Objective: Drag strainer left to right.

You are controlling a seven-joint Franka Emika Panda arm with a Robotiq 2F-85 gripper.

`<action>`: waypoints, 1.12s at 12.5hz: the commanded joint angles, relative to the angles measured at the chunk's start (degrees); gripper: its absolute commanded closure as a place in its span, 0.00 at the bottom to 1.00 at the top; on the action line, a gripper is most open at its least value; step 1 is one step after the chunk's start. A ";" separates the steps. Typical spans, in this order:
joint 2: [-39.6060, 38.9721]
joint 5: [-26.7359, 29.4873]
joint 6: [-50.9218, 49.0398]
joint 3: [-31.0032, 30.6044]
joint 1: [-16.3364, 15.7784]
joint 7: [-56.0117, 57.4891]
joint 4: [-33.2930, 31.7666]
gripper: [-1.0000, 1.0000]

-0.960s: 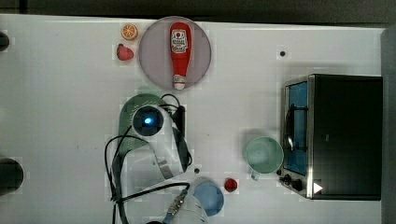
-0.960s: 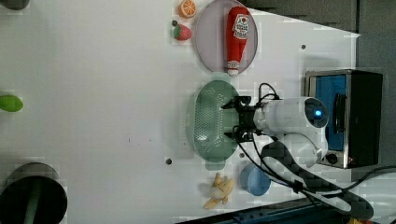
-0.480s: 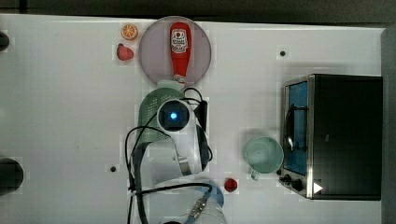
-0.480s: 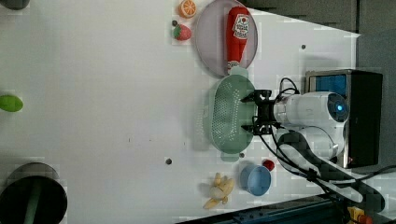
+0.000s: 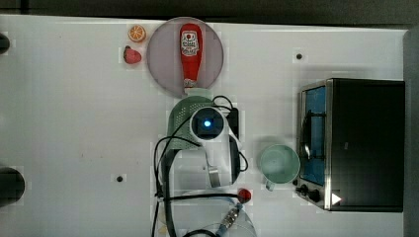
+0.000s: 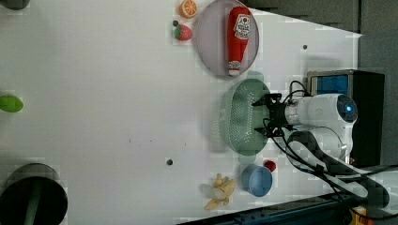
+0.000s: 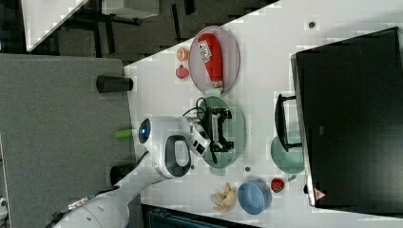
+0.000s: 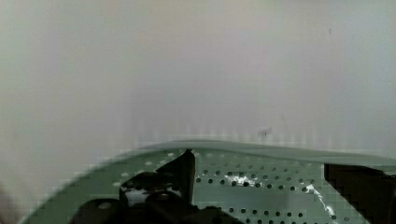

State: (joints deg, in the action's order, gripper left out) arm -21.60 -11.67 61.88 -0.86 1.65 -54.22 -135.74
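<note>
where the top view looks straight down, the arm's white wrist covers much of the strainer [image 5: 184,118], a mint-green perforated oval lying just below the round grey plate [image 5: 163,59]; the red ketchup bottle [image 5: 190,52] on that plate carries a label too small to read. the pale green mug [image 5: 279,164] sits just beside the toaster oven [image 5: 356,143].

from the left view, the gripper [image 6: 263,115] hangs over the strainer [image 6: 241,117], its black fingers [image 6: 261,100] spread wide apart and holding nothing, one near each end of the right rim. a smooth blue bowl [image 6: 257,180] sits below, near a banana bunch [image 6: 220,191].

seen in the right view, the fingers [image 7: 223,113] reach into the strainer [image 7: 237,128], cables crossing it.

through the wrist view, the strainer [image 8: 261,177] is cut off at the frame edge, its holes plain, with a dark finger [image 8: 180,170] over the mesh.
</note>
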 commanded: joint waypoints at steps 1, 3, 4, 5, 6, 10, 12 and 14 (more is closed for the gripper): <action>0.60 -0.09 -0.01 2.98 1.48 6.16 1.10 0.00; 0.60 -0.09 0.15 4.66 1.48 6.80 1.09 0.00; 0.59 -0.09 0.16 5.40 1.49 6.91 1.10 0.00; 0.60 -0.09 0.18 6.05 1.49 7.66 1.09 0.00; 0.60 -0.09 0.22 6.53 1.49 8.97 1.09 0.00; 0.59 0.00 0.25 8.34 1.49 13.79 1.14 0.00; 0.61 -0.01 0.33 9.10 1.49 13.85 1.16 0.00; 1.52 -0.01 0.31 8.40 1.38 14.84 1.11 0.00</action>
State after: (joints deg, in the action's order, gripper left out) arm -22.03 -11.84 62.95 7.48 3.36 -42.02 -135.29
